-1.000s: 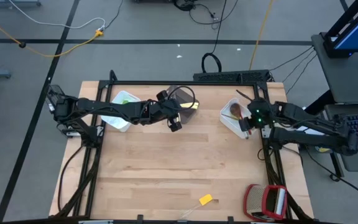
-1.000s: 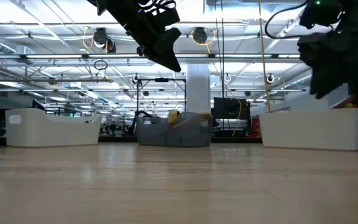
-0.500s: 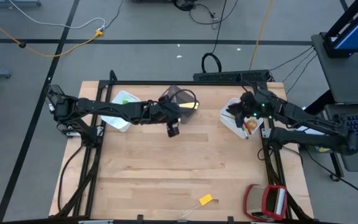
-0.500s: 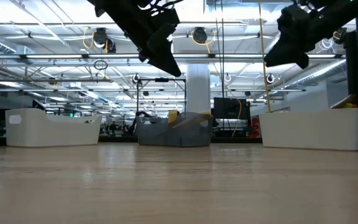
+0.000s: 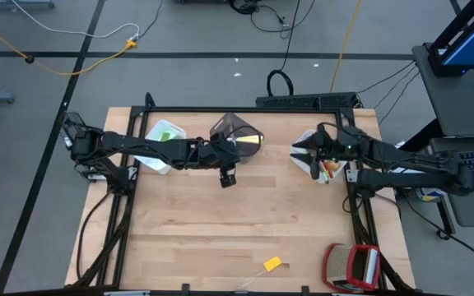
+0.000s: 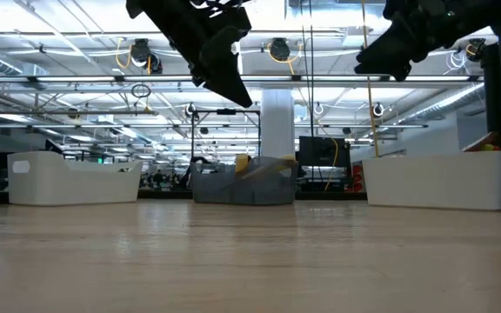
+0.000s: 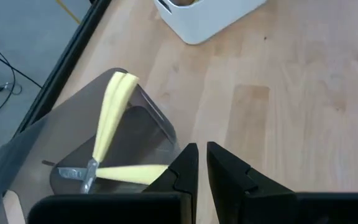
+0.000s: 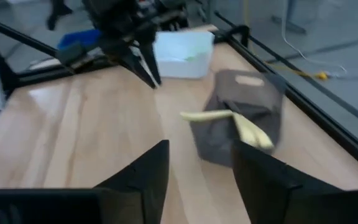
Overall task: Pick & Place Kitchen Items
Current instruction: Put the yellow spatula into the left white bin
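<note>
The pale-handled knives (image 7: 107, 134) are seen inside the grey bin (image 5: 239, 131) at the tabletop's (image 5: 237, 222) far edge. Just beside it the left gripper (image 5: 228, 176) is held closed and empty. The right gripper (image 5: 300, 147), open and empty, is held above the white bin (image 5: 301, 159).
</note>
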You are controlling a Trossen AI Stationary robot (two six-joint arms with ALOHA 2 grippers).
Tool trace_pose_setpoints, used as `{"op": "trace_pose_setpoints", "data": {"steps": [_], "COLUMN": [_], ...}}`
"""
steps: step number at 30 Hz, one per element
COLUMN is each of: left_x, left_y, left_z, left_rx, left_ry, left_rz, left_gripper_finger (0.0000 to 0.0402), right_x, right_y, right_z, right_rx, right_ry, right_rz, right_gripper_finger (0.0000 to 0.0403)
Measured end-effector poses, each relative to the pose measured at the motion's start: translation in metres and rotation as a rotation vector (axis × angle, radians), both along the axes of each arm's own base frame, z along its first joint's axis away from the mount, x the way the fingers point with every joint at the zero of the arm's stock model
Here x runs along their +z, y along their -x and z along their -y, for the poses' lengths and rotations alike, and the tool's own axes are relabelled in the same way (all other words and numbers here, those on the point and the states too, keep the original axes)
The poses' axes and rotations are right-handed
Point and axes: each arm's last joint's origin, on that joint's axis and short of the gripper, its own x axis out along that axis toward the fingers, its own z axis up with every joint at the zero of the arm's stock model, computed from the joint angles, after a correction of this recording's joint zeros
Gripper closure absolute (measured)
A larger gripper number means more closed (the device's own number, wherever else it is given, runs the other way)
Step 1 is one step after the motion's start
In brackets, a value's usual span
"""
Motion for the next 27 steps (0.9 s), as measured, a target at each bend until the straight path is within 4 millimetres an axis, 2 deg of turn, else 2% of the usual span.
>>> {"op": "trace_pose_setpoints", "data": {"steps": [7,13,17,20,22,24,27], "left_x": [0.000,0.024,0.043,0.051,0.043,0.037,0.019], "left_y": [0.011,0.033,0.048,0.059,0.070,0.076,0.093], "left_z": [0.016,0.028,0.036,0.040,0.043,0.045,0.045], "left_rx": [-0.010,0.024,-0.016,-0.061,-0.080,-0.083,-0.078], "left_ry": [0.031,0.101,0.093,0.067,0.064,0.076,0.098], "left_rz": [-0.082,-0.049,0.002,0.027,0.029,0.101,0.143], "left_gripper_finger": [0.0364,0.0364,0.0364,0.0364,0.0364,0.0364,0.0364], "right_x": [-0.024,-0.031,-0.036,-0.041,-0.045,-0.050,-0.057], "right_y": [-0.017,-0.034,-0.050,-0.059,-0.065,-0.067,-0.071], "right_z": [-0.015,-0.033,-0.047,-0.061,-0.071,-0.081,-0.096], "right_rx": [0.156,0.303,0.378,0.438,0.479,0.521,0.565], "right_ry": [0.009,0.019,0.022,0.015,-0.004,-0.021,-0.021], "right_rz": [0.105,0.159,0.198,0.211,0.221,0.211,0.200], "right_gripper_finger": [0.0203,0.0203,0.0200,0.0200,0.0200,0.0199,0.0199]}}
